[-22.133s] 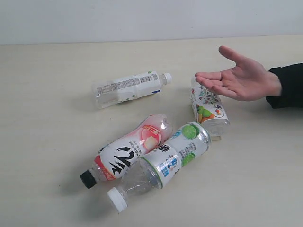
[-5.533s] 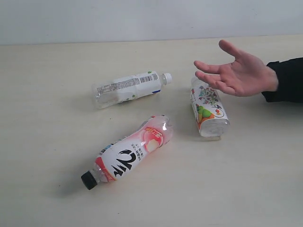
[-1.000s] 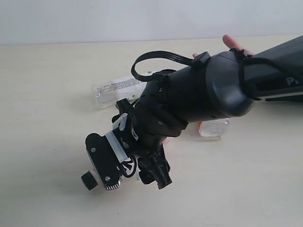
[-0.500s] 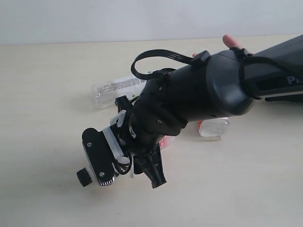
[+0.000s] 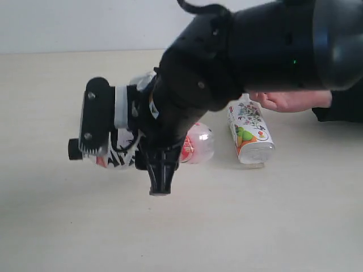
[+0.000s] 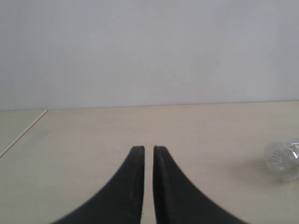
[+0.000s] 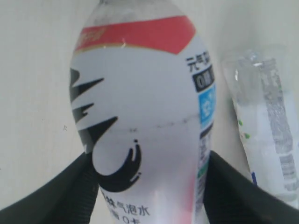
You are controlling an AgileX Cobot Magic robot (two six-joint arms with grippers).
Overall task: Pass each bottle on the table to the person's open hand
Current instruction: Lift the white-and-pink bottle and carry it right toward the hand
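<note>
The pale bench (image 5: 295, 226) fills the scene, and the big black right arm (image 5: 266, 45) sweeps in across the middle of it. Its right hand (image 5: 127, 150) is clamped around the pink peach bottle (image 7: 140, 116), one finger on each side of the label, so that's a firm grip on the body. The bottle lies sideways in the grasp, clear base towards the centre, and is well above the bench. Just beside that base, the short fruit-picture bottle (image 5: 249, 133) lies flat on the bench. Right above it, the person's open hand (image 5: 292, 101) peeks out, mostly hidden by the arm. The right wrist view shows the white-label bottle (image 7: 266, 135) lying near the gripped one. Over to the left hand (image 6: 148, 149): fingers drawn together with only a thin slit, nothing between them. Smallest of all, the black cap (image 5: 74, 148) pokes out past the fingers
</note>
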